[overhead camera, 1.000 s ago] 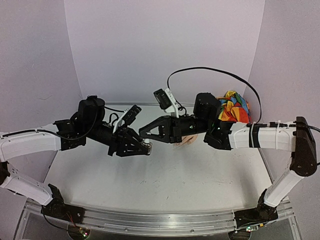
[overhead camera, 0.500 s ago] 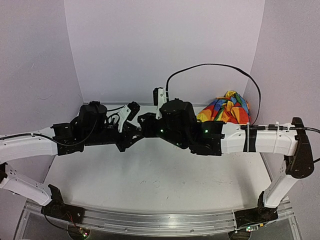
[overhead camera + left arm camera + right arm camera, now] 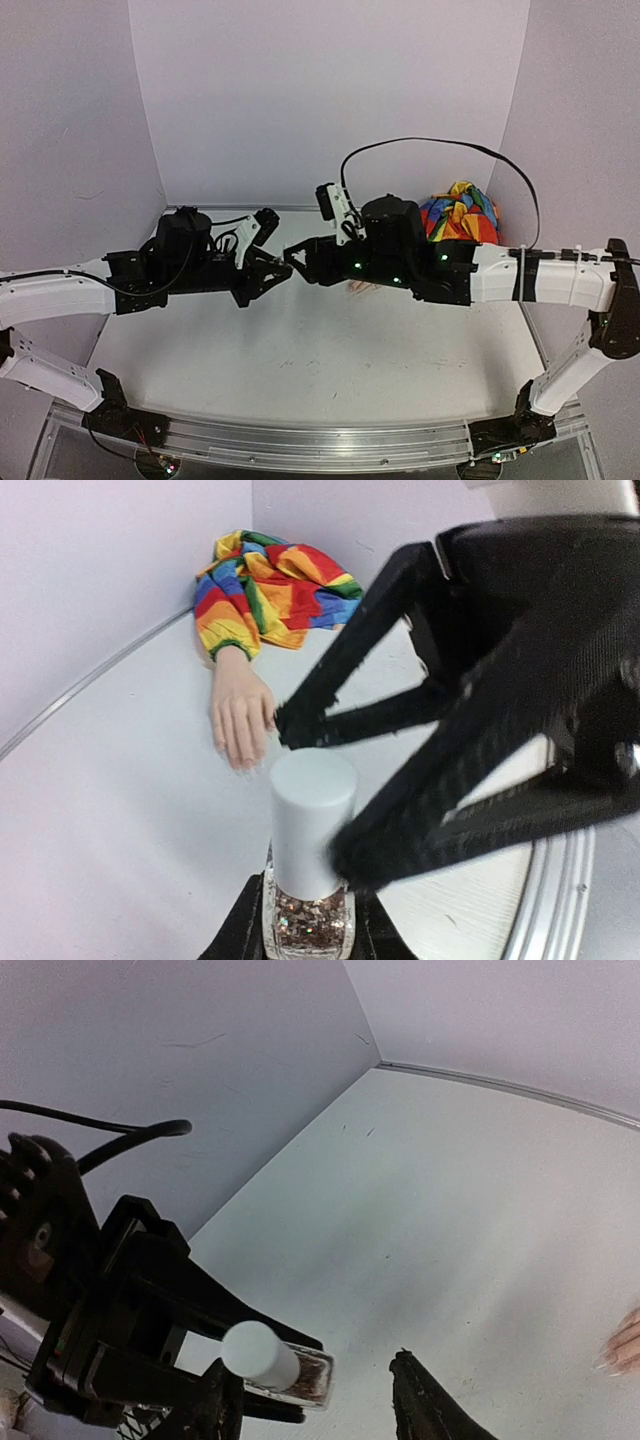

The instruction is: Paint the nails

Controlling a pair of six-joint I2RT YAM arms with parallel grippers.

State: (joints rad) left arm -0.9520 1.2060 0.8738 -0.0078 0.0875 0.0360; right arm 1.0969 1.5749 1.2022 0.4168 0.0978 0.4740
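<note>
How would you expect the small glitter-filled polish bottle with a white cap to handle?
Probably rigid and light: the glitter-filled polish bottle looks glassy and tiny in the left gripper. Its smooth round white cap could slip, or roll if dropped.

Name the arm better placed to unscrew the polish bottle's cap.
Right. The left gripper is shut on the polish bottle, and the right gripper is open, its fingers either side of the white cap.

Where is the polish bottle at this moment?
The left gripper holds the polish bottle above mid-table, its white cap between the open fingers of the right gripper; the mannequin hand lies beyond it in the left wrist view.
</note>
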